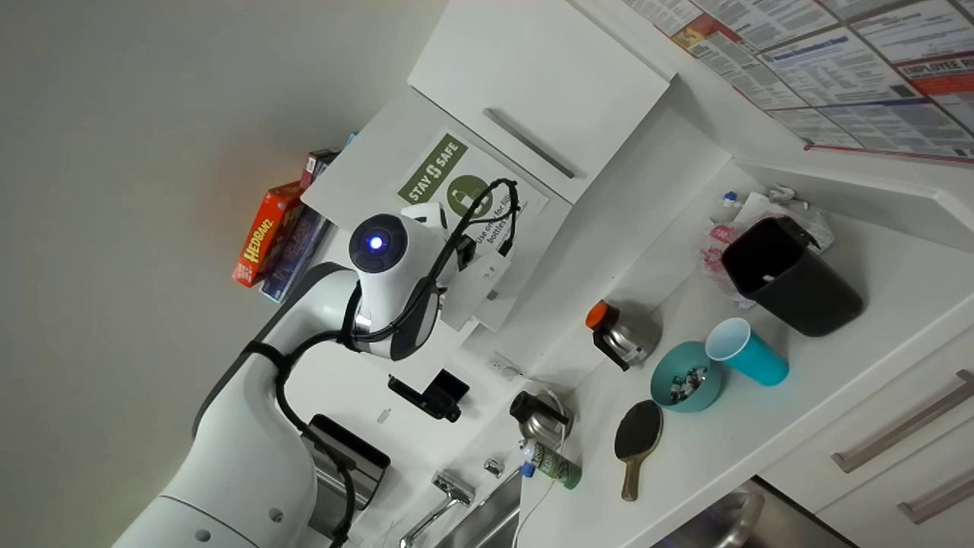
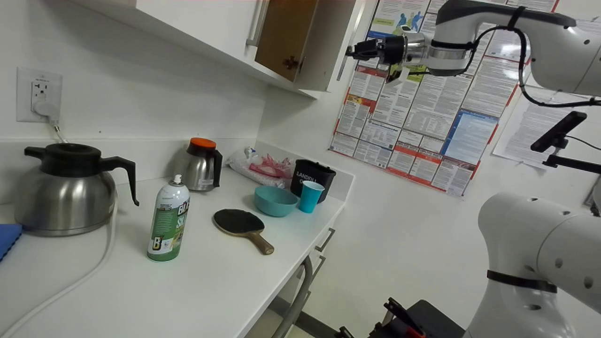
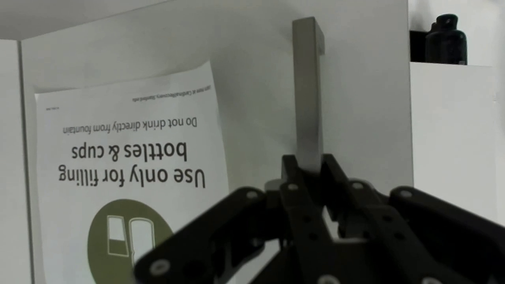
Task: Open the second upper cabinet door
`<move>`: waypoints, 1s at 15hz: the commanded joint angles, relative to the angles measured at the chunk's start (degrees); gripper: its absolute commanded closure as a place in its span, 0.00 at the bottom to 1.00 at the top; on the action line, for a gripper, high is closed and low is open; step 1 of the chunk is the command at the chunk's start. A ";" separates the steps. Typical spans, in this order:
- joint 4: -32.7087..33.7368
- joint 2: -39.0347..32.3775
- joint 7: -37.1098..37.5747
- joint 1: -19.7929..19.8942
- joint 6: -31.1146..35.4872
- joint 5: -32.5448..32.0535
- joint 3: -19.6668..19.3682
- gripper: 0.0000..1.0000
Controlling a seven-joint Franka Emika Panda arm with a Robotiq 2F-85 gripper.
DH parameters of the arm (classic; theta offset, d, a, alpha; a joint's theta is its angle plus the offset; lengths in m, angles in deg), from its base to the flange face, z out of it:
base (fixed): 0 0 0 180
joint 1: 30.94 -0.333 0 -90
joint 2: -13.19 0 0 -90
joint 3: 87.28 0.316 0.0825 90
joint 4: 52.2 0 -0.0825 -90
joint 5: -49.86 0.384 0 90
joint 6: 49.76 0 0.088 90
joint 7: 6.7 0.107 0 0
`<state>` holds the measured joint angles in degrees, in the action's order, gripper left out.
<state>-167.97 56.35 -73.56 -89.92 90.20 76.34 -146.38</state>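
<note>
The second upper cabinet door [image 1: 365,167] is flat white with a green-and-white strip label [image 1: 434,167] and a white sheet [image 3: 130,138]. It stands swung partly open. In an exterior view its inner face [image 2: 324,51] shows beside the brown cabinet interior [image 2: 281,33]. My gripper [image 3: 308,165] is opening around the silver bar handle [image 3: 307,86] in the wrist view, one finger on each side. In an exterior view the gripper [image 2: 352,51] meets the handle [image 2: 341,70] partway along its length. My arm hides the fingers and most of the handle in an exterior view.
The plain white door [image 1: 548,76] is closed beside it. Another upper door [image 2: 202,28] is on the near side. Board games [image 1: 278,228] stand above. The counter below holds a spray can [image 2: 170,220], thermos jugs [image 2: 70,188], a paddle [image 2: 239,223] and a bowl [image 2: 275,202].
</note>
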 commanded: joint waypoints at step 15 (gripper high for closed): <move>-5.15 -5.21 41.40 43.08 -1.01 -8.42 35.15 0.00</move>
<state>-171.73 52.56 -37.24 -57.06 89.89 72.05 -119.14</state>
